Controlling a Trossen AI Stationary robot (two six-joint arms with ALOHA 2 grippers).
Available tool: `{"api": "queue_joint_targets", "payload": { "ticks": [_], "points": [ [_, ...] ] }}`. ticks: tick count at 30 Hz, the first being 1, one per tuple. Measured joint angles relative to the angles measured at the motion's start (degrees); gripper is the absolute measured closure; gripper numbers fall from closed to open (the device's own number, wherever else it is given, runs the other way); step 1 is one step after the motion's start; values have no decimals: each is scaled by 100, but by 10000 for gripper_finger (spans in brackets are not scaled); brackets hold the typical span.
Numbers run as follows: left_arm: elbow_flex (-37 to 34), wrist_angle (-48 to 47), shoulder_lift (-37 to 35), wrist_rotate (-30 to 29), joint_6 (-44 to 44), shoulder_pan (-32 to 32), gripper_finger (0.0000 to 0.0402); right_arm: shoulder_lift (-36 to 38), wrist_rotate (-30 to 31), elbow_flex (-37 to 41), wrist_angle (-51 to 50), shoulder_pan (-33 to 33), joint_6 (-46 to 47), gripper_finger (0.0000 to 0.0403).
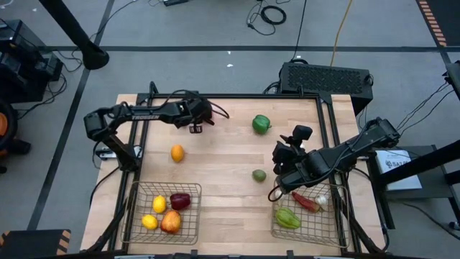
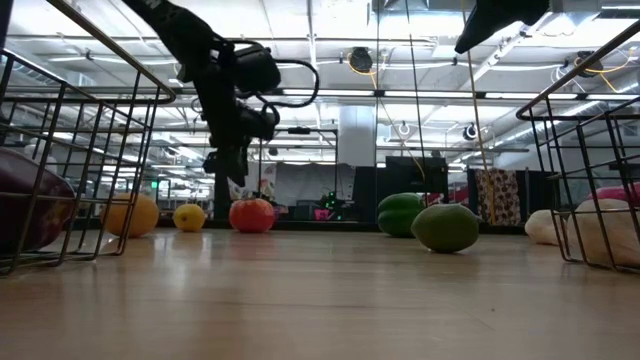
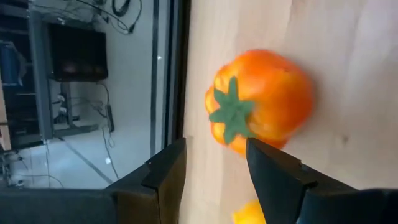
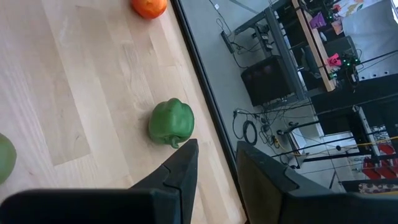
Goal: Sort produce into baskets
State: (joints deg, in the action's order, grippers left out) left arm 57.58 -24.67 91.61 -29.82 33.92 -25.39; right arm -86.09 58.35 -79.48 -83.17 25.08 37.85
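Note:
My left gripper [image 1: 195, 127] [image 3: 215, 158] hangs open at the table's far edge, just above an orange-red tomato with a green stem [image 3: 261, 102] [image 2: 252, 214]; the tomato lies on the wood beyond the fingertips. A lemon [image 2: 189, 217] lies close by. My right gripper [image 1: 280, 152] [image 4: 215, 163] hovers high over the table's right half, narrowly open with nothing in it, pointing toward a green pepper [image 1: 261, 124] [image 4: 171, 122]. An orange [image 1: 177, 152] and a small green fruit [image 1: 259, 175] rest on the table. The two wire baskets [image 1: 136, 188] [image 1: 338, 232] stand at the near edge.
The left basket holds two lemons, a dark red piece and an apple [image 1: 171, 221]. The right one holds a red chili [image 1: 305, 202], a green pepper [image 1: 287, 218] and a white garlic [image 1: 321, 202]. A dark rail [image 3: 177, 68] borders the table's far edge beside the tomato.

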Motion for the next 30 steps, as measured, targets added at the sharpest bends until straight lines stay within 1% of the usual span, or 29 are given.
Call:
{"api": "queue_joint_targets", "payload": {
  "ticks": [7,9,11,17,22,30],
  "points": [
    [2,10,1,172,121,-74,226,0,2,0,0,0,0,300],
    [2,16,8,443,122,-74,226,0,2,0,0,0,0,300],
    [2,41,67,537,123,-74,226,0,2,0,0,0,0,300],
    [2,35,281,414,113,-77,226,0,2,0,0,0,0,300],
    [2,179,363,49,111,-37,226,0,2,0,0,0,0,300],
    [2,201,363,33,107,-130,226,0,2,0,0,0,0,300]
  ]
}}
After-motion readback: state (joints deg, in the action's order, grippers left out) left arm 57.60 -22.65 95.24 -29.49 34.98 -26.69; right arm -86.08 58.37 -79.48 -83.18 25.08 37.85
